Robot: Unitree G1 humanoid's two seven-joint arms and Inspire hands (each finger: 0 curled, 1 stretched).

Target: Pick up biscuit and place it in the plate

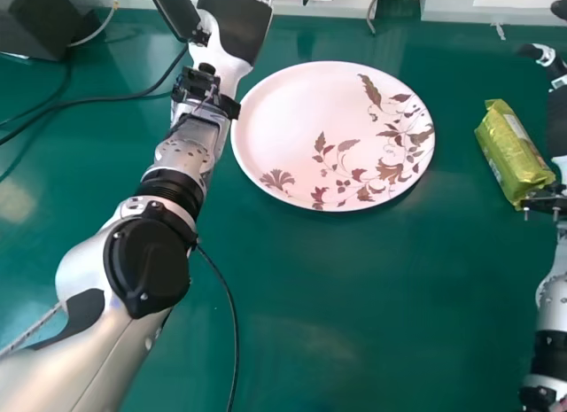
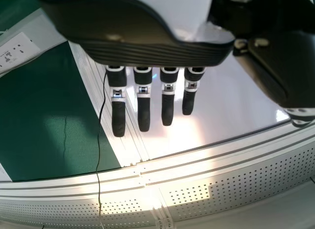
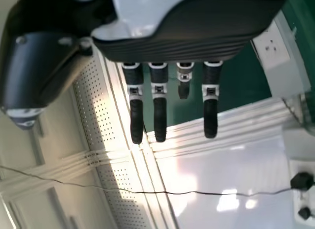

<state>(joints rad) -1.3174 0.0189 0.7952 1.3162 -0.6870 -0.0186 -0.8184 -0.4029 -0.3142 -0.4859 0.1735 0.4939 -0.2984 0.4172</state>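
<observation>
"Head view: where is the biscuit packet?"

"It lies slantwise on my green table, right of the plate and apart from it. The wrapper is yellow-green."

"And your right hand?"

"At the right edge, just beyond the packet. The packet's near end is close by my wrist; whether they touch, I cannot tell. In the right wrist view my fingers are extended, though one looks shorter than its neighbours. I grip nothing with them."

"The left one?"

"My left arm comes in from the lower left and runs past the plate's left side. My left hand is near the top edge. The left wrist view has its fingers straight and open, with my thumb off to the side."

"What does the plate look like?"

"Round and pale, with brown leaves and flowers. A dark box sits in the far left corner, and a black cable runs towards my left arm."
</observation>
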